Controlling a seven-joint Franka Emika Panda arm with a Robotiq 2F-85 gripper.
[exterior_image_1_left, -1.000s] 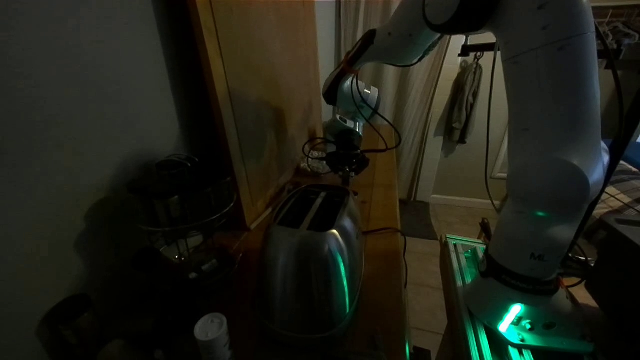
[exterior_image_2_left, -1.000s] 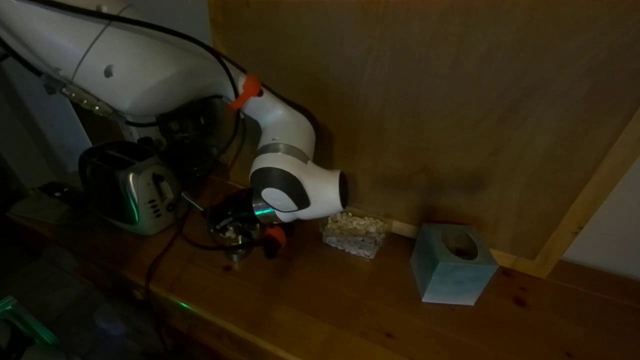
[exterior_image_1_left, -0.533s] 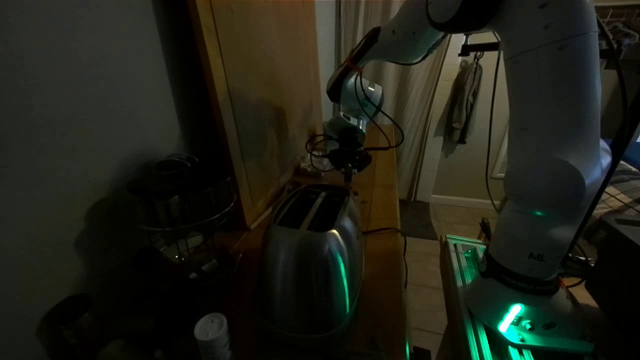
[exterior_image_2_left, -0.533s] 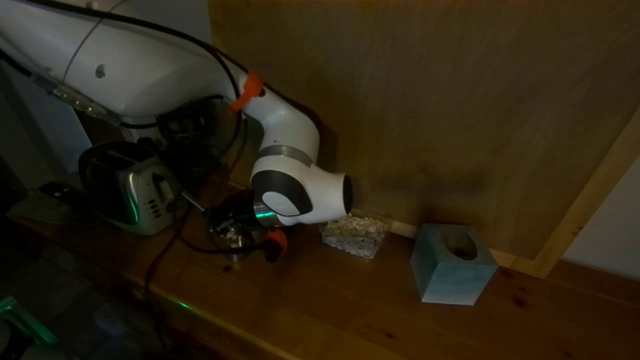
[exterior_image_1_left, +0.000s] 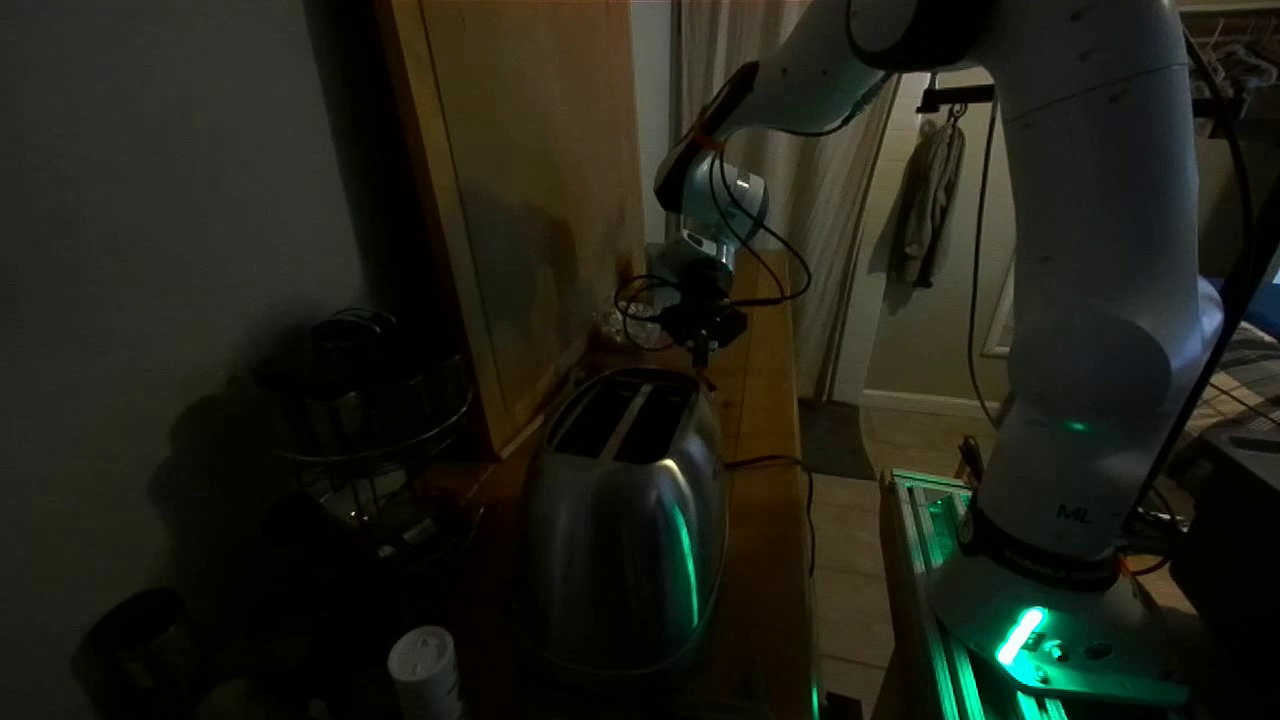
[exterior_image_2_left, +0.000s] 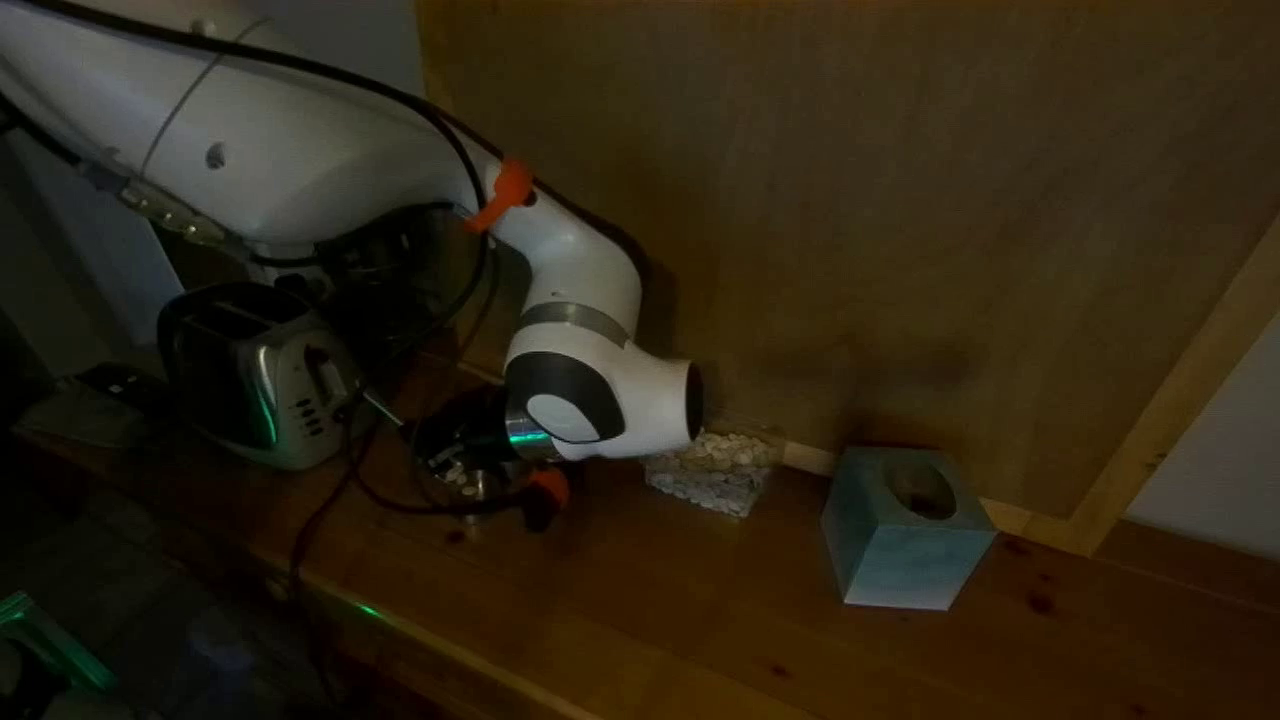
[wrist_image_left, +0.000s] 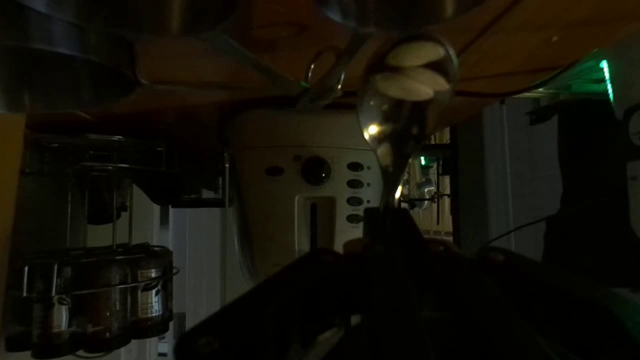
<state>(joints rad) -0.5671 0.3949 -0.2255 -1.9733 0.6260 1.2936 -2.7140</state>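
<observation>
pincer (exterior_image_1_left: 701, 356) shifted slightly away from upright wooden panel (exterior_image_1_left: 540, 150)

Wrist view: pcs (wrist_image_left: 404, 86) in spoon (wrist_image_left: 397, 125) — toaster (wrist_image_left: 280, 195) behind, jars (wrist_image_left: 104, 310) L.

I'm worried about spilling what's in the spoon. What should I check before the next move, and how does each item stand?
1. Gripper shut on the metal spoon: ok.
2. Pale oval pieces lying in the spoon's bowl: ok, several show.
3. Spoon level: cannot tell.
4. Spoon clear of the two-slot toaster: cannot tell.
5. Black cable away from the gripper: not ok, it loops close by.
</observation>
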